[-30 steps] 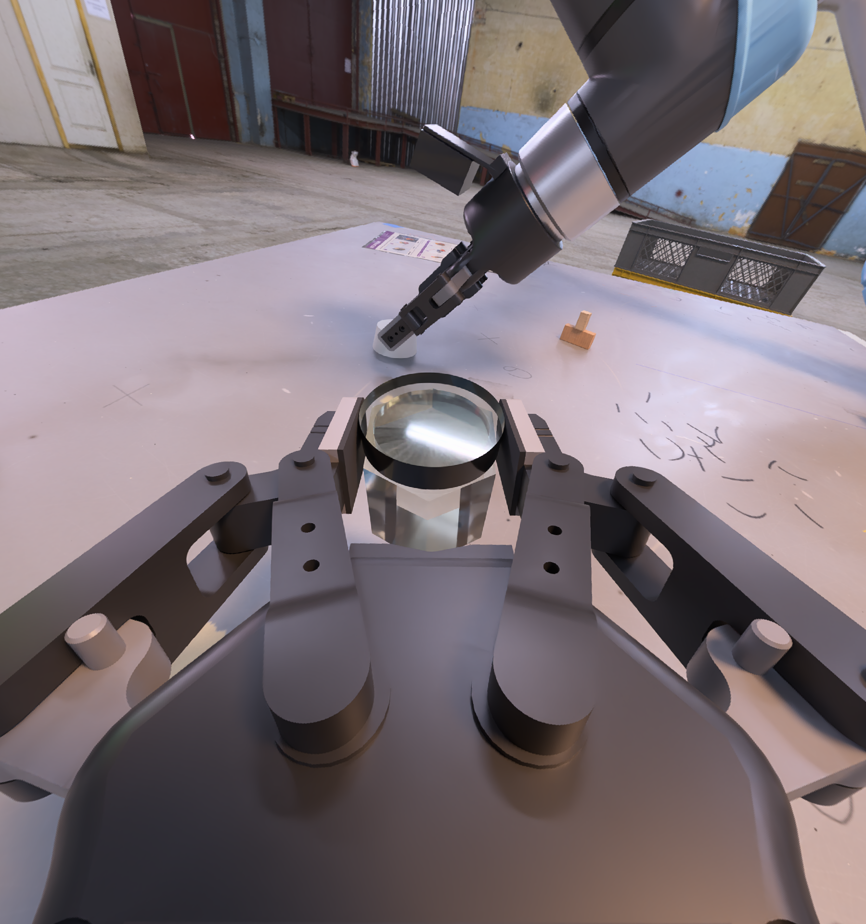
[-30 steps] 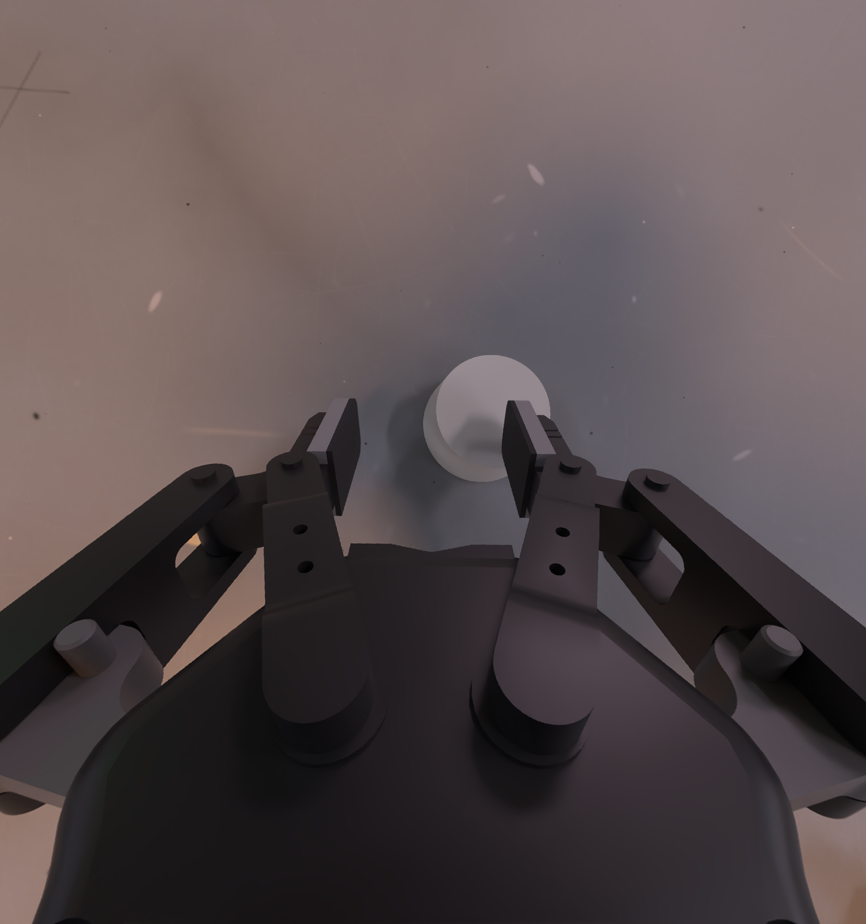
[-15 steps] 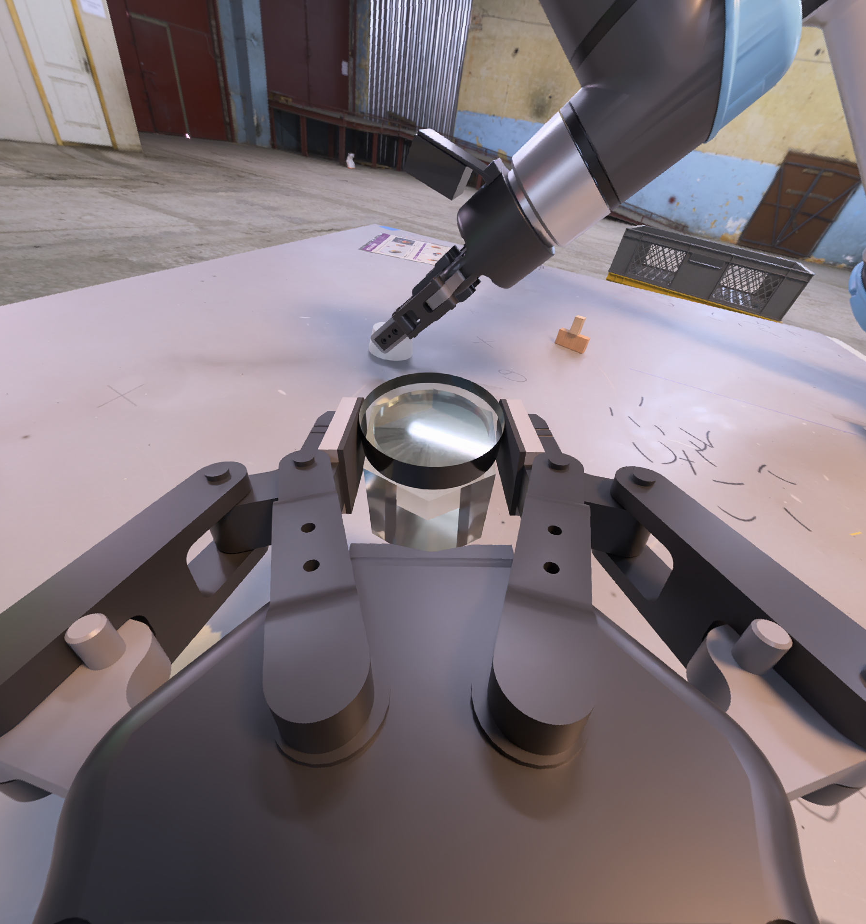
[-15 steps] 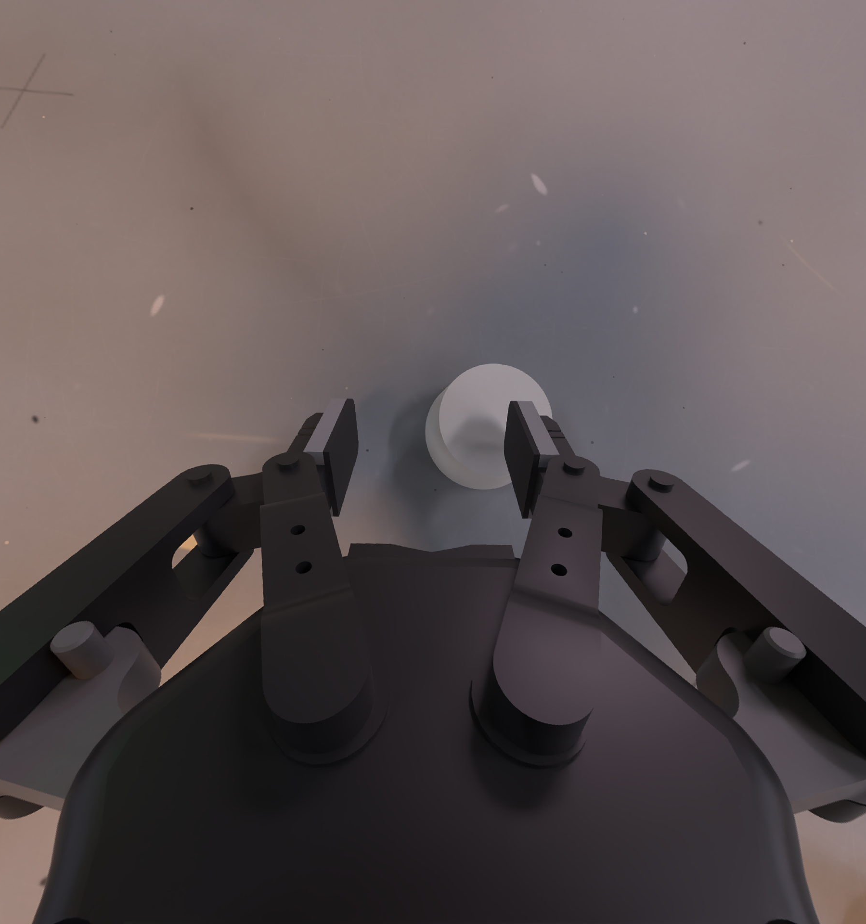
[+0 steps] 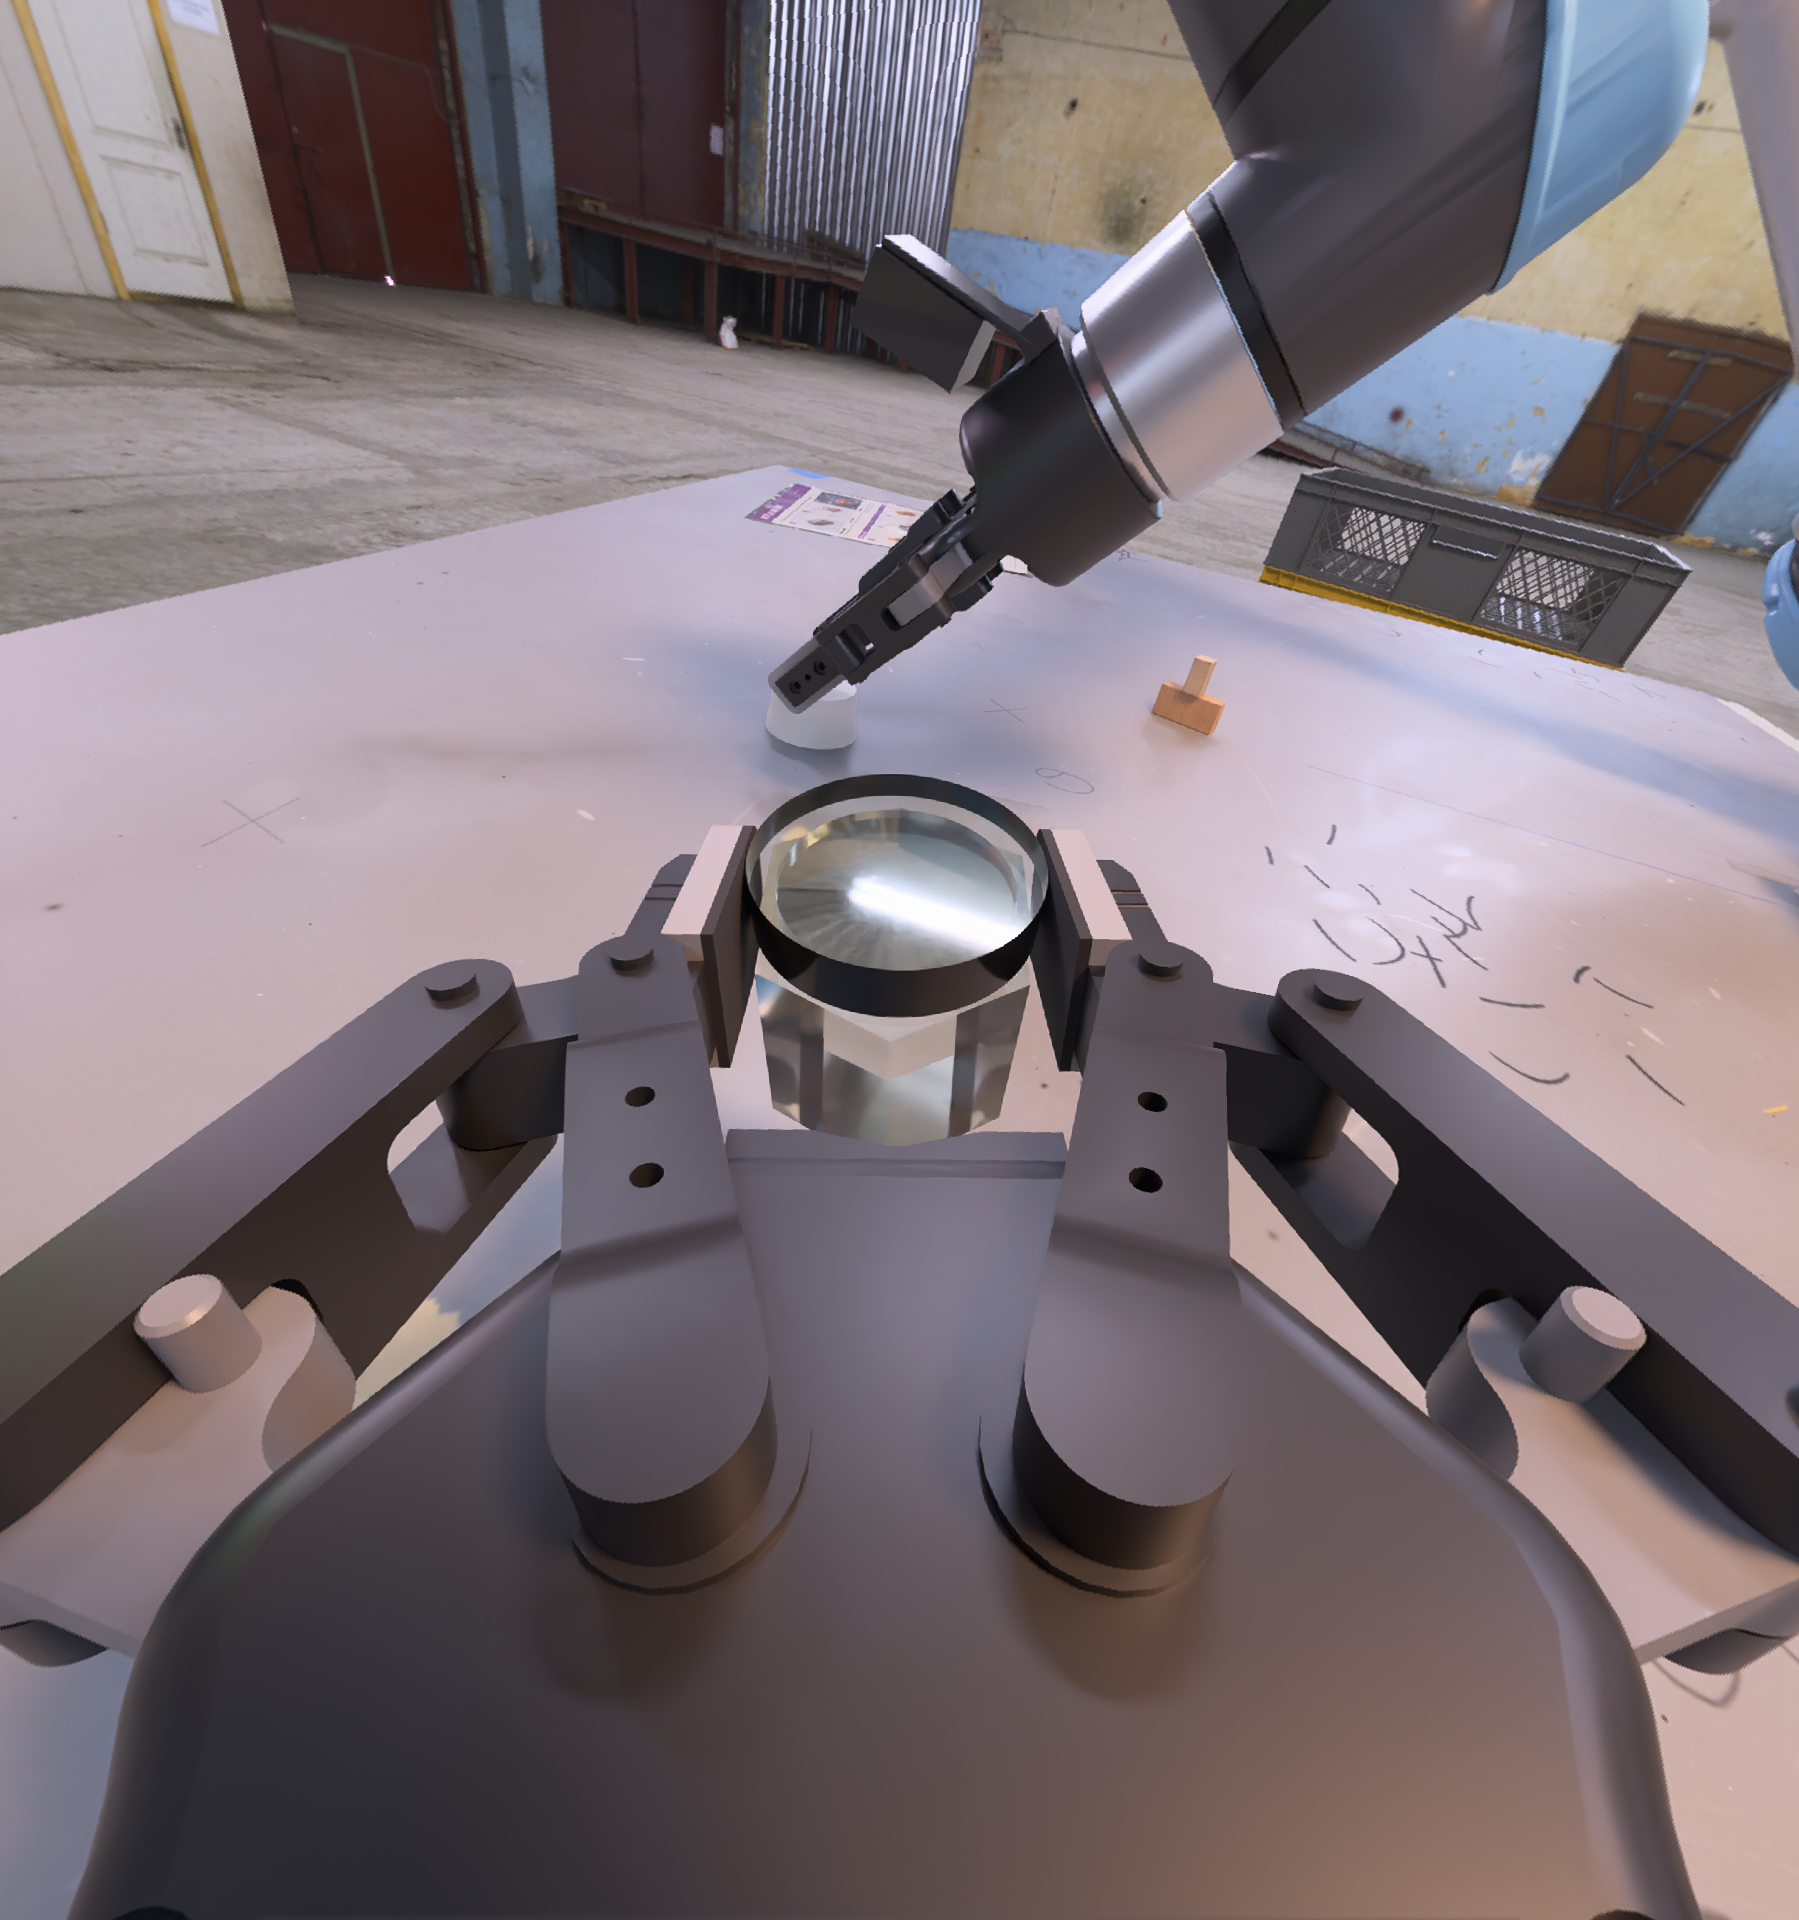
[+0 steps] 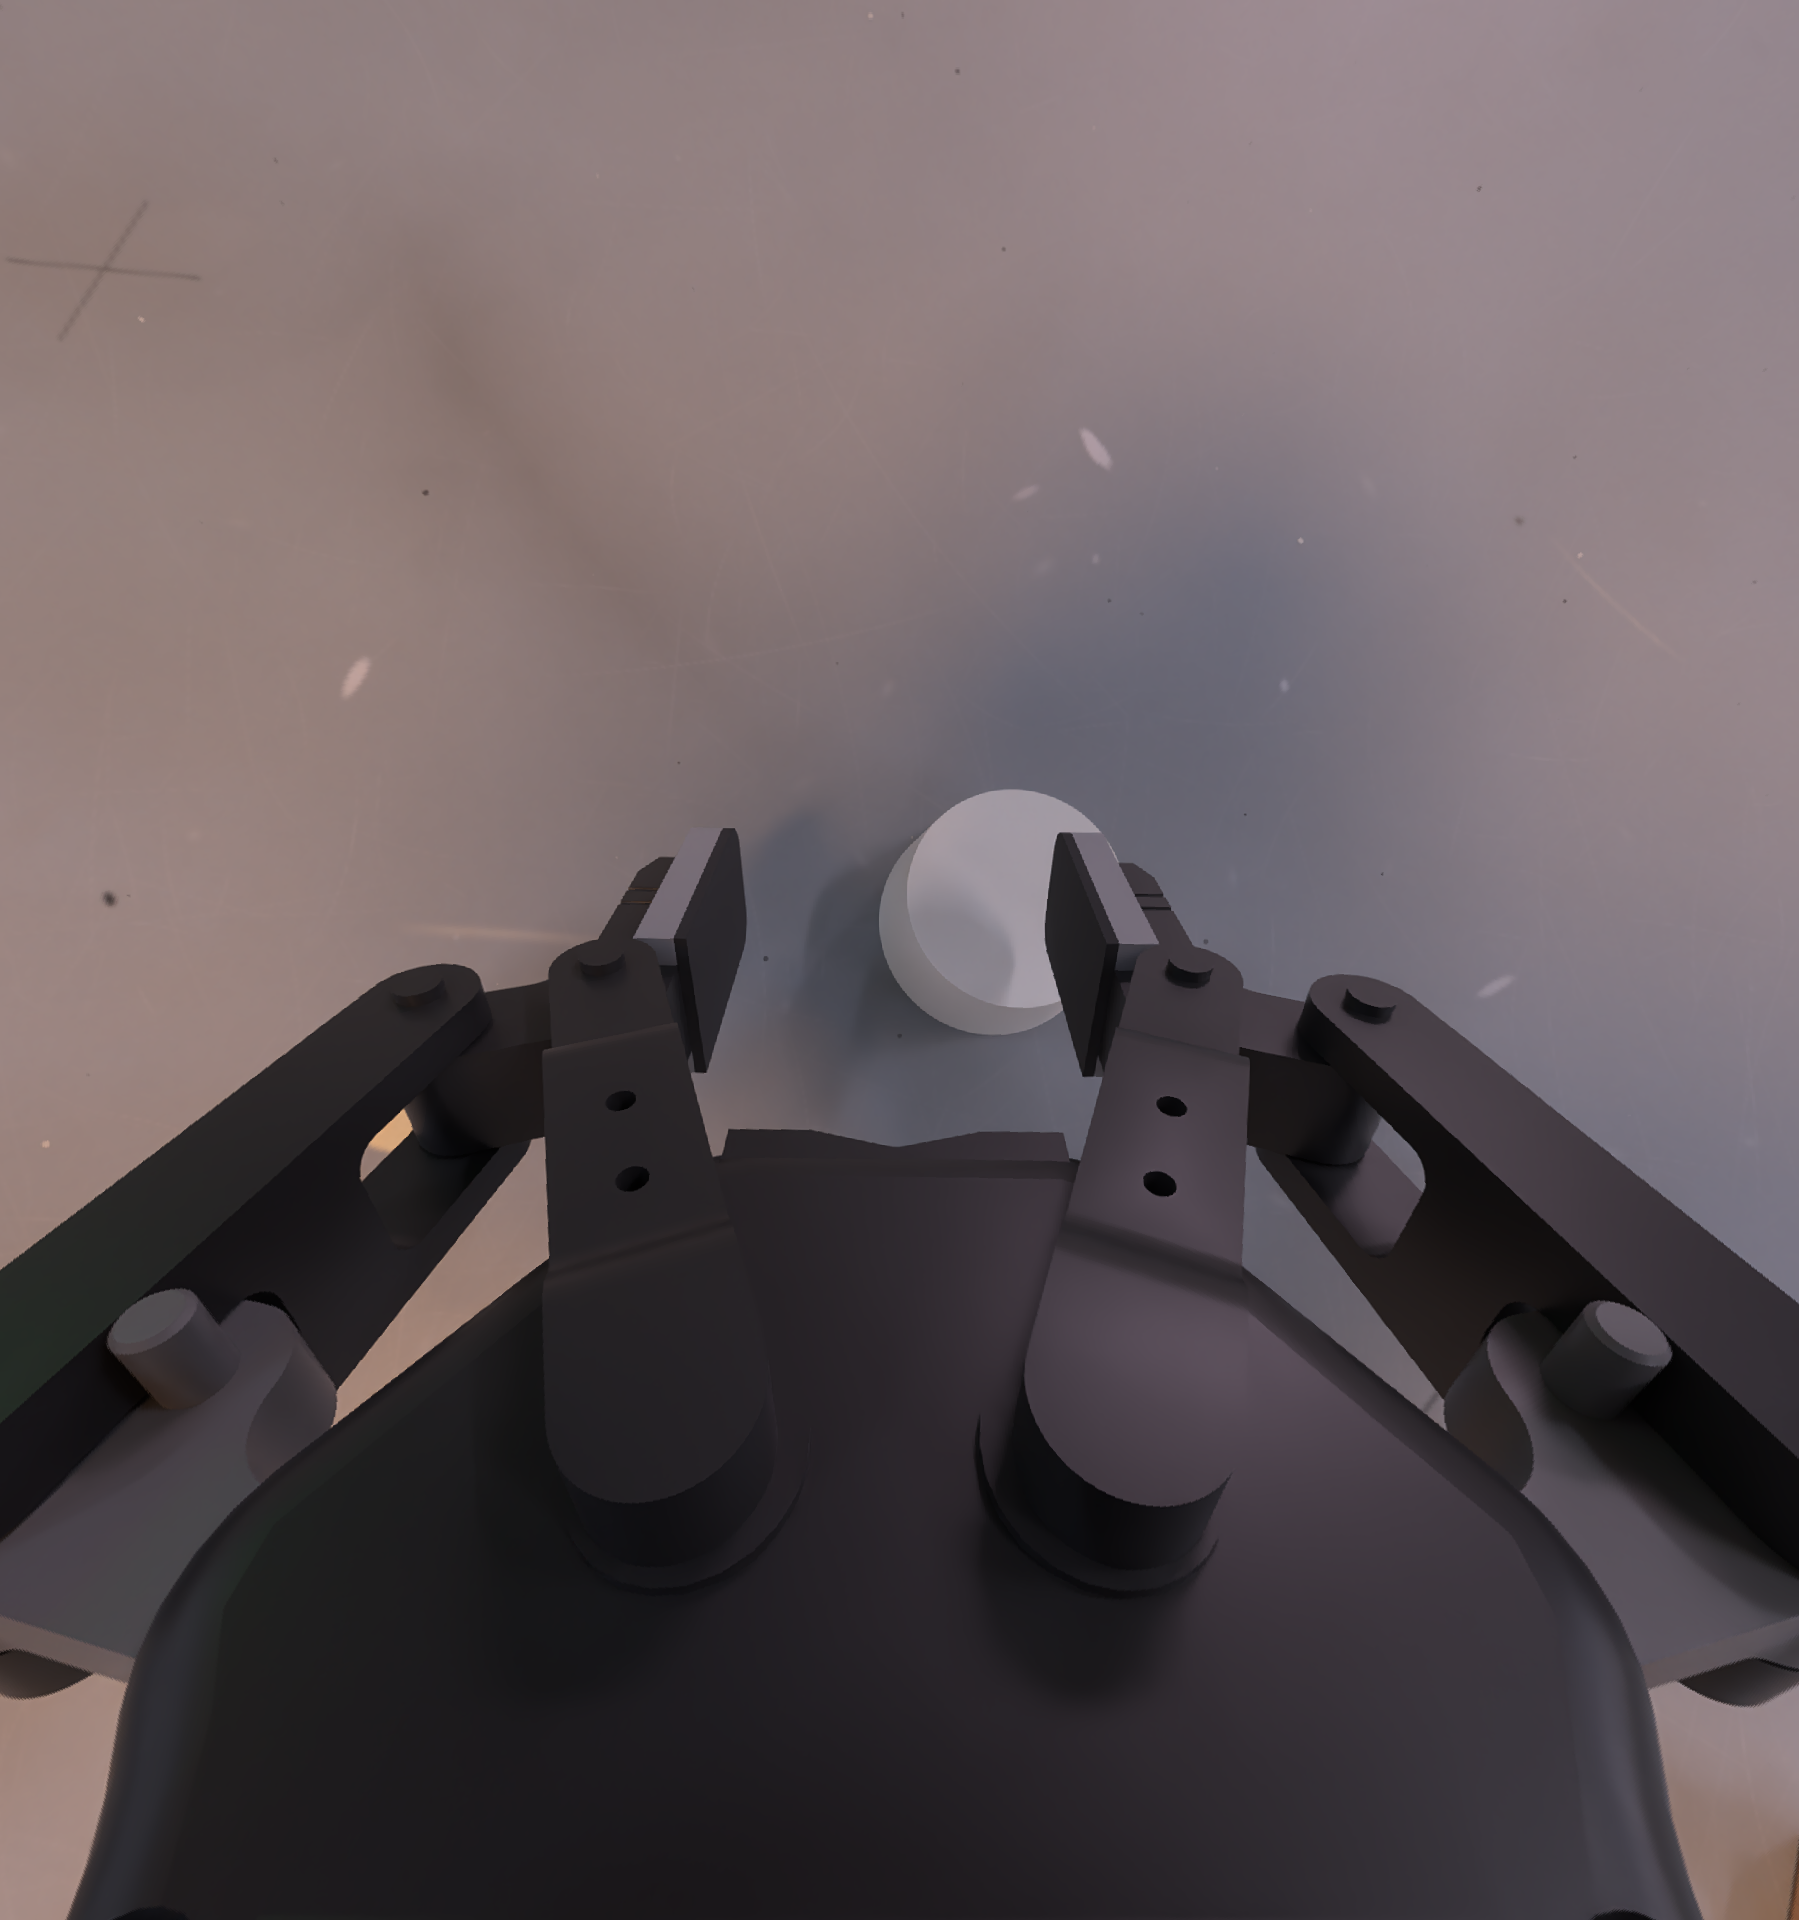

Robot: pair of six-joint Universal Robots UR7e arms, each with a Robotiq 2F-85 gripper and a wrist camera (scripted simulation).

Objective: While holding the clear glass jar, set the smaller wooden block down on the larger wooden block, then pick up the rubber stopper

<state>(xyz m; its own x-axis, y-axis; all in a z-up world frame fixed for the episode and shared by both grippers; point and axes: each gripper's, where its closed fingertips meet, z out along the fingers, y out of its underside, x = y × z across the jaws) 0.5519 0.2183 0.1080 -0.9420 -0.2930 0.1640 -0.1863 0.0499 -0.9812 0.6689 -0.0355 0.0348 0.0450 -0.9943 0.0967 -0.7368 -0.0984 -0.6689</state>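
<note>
Hovered with right claw (image 6: 895,940) open over rubber stopper (image 6: 978,935), stopper offset toward its right finger; left claw (image 5: 890,930) clamped on glass jar (image 5: 890,997).

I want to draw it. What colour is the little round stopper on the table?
The stopper is plain white, with no pattern. The right wrist view shows it best.

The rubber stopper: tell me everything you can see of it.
The stopper is a small, plain white plug, matte like rubber, round and tapered. It stands upright on the grey table, wide end down. The open right claw straddles it off-centre: the stopper sits by the right-hand finger, with a gap to the other. Contact cannot be told.
</note>
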